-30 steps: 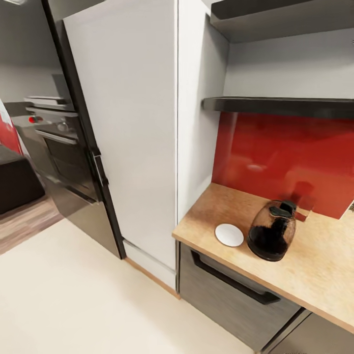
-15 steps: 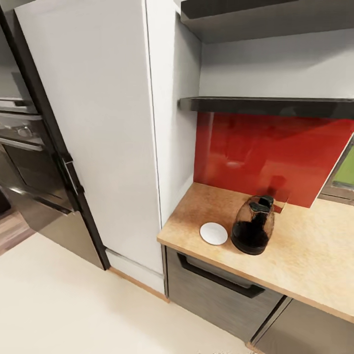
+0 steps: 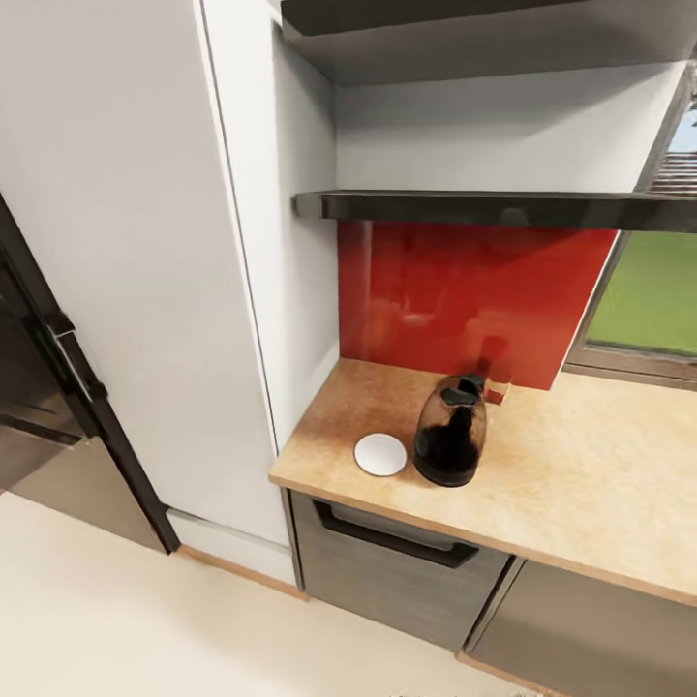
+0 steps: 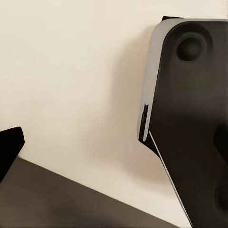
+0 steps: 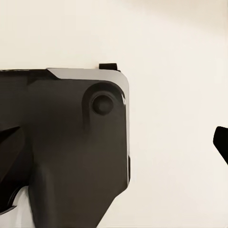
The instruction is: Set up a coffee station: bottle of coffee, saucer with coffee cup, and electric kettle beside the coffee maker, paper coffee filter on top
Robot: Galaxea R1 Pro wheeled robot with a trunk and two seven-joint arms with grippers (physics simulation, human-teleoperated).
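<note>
1. Wood-grain surface in the head view carries the white saucer just beside the dark glass electric kettle, near the corner by a tall white cabinet. Both sit within easy reach of the front edge. A red backsplash, a dark shelf and a window stand behind.
2. Left wrist view: the robot's base over pale floor; whether the left hand is wide or narrow cannot be told.
3. Right wrist view: the same base and floor, arm likely hanging for travel; the right hand's state cannot be told.
</note>
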